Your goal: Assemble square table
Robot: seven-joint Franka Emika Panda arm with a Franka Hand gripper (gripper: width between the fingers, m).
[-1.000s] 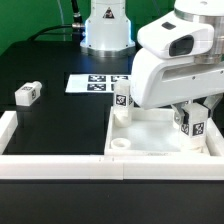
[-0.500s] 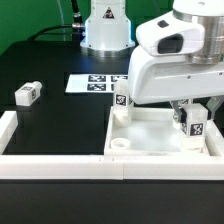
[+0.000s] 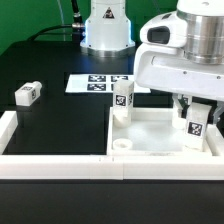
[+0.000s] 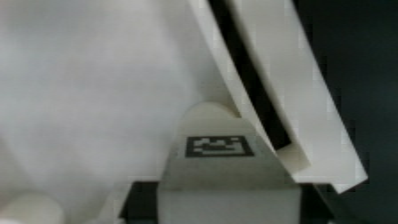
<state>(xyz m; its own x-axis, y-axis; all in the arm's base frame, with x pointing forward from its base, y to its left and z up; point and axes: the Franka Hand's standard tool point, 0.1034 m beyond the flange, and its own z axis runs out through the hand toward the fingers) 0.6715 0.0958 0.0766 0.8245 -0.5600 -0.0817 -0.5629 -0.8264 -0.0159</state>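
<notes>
We judge the job past halfway. One upright leg (image 3: 123, 98) stands in the far corner of the square table top (image 3: 150, 135) on the exterior view's left. The near corner hole (image 3: 122, 146) on that side is bare.

The hand (image 3: 197, 108) is closed part-way on a second leg (image 3: 197, 124), upright by the top's edge on the exterior view's right. In the wrist view that leg (image 4: 217, 150) sits just inside the raised rim (image 4: 267, 80) — we cannot tell whether it is seated.

A loose leg (image 3: 27, 93) lies well apart on the bench (image 3: 60, 120); a fourth stands in the top's far right corner, partly hidden behind the hand.

Border rails (image 3: 60, 166) close off the bench's front and left edges, and the top lies against the front one. The marker board (image 3: 95, 83) lies just beyond the top's far edge — open bench remains between loose leg and top.
</notes>
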